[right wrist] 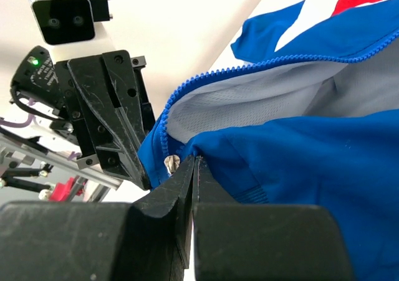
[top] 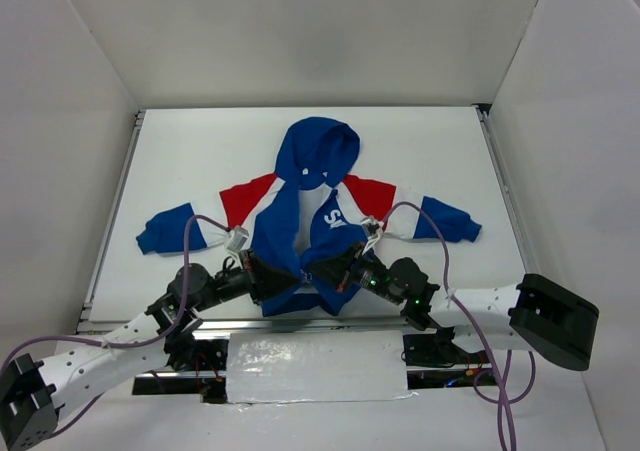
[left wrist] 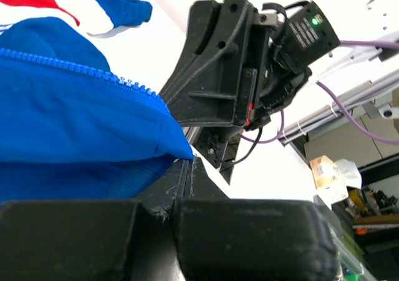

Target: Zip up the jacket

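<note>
Down at the near edge of the white table, the jacket is lying flat on its back: hood pointing to the far side, sleeves spread out left and right, front unzipped and open.

Both pincers are clamped shut on its bottom hem. The left gripper has a blue corner of the hem pinched between its fingertips, with the blue zipper teeth running along the edge just above. The right gripper is closed on the other front panel right at the bottom of its zipper, next to a small silver metal bit. Grey mesh lining shows inside that panel.

As for writing, there's white chest lettering on the right panel. I can make out an "S" from the top camera, but the rest is too small and bunched up to read. No brand tags I can read anywhere.
</note>
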Controlling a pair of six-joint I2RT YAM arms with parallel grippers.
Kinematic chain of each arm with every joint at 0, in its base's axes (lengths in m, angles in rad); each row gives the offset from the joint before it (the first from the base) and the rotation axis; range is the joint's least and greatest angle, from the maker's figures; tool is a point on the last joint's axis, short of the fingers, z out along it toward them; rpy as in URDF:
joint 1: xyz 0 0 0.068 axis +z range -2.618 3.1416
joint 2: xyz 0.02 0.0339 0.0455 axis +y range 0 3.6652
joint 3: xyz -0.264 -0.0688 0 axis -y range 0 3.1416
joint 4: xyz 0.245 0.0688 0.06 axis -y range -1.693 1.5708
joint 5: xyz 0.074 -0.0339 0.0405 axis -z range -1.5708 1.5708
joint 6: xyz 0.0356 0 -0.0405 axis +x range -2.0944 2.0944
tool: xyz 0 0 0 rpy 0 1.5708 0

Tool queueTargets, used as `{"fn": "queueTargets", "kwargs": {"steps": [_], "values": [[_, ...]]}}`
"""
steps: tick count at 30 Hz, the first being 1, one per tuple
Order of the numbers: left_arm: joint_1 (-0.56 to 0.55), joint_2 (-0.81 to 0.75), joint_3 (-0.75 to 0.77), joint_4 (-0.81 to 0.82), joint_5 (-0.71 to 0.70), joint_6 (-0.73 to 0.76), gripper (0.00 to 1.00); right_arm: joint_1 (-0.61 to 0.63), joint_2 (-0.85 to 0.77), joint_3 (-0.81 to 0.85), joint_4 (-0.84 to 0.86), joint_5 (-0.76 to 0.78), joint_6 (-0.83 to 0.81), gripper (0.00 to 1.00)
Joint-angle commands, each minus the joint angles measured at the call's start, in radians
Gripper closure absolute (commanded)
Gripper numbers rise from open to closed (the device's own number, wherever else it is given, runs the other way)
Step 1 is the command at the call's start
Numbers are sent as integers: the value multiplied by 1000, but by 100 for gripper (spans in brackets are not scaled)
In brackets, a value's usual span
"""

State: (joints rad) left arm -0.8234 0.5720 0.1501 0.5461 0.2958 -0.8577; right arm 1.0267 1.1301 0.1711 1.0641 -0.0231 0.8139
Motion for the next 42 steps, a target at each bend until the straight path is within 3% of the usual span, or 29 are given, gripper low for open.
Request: {"fn": "queueTargets", "kwargs": {"steps": [1, 6, 17, 25, 33, 42], "values": [[-10, -15, -26, 133, 83, 40, 100, -4, -6, 15, 117, -12, 14, 100], [-10, -12, -55, 163, 72, 43, 100, -1, 2, 13, 152, 22, 109, 100], [-10, 40, -49, 210, 135, 52, 100, 33, -39, 111, -67, 262, 145, 100], [-10, 52, -95, 264, 152, 33, 100, 36, -73, 116, -70, 388, 205, 100], [-10, 140, -113, 325, 160, 26, 100, 62, -142, 179, -226, 554, 284, 100], [-11, 127, -122, 327, 161, 39, 100, 136, -89, 203, -274, 774, 376, 100]]}}
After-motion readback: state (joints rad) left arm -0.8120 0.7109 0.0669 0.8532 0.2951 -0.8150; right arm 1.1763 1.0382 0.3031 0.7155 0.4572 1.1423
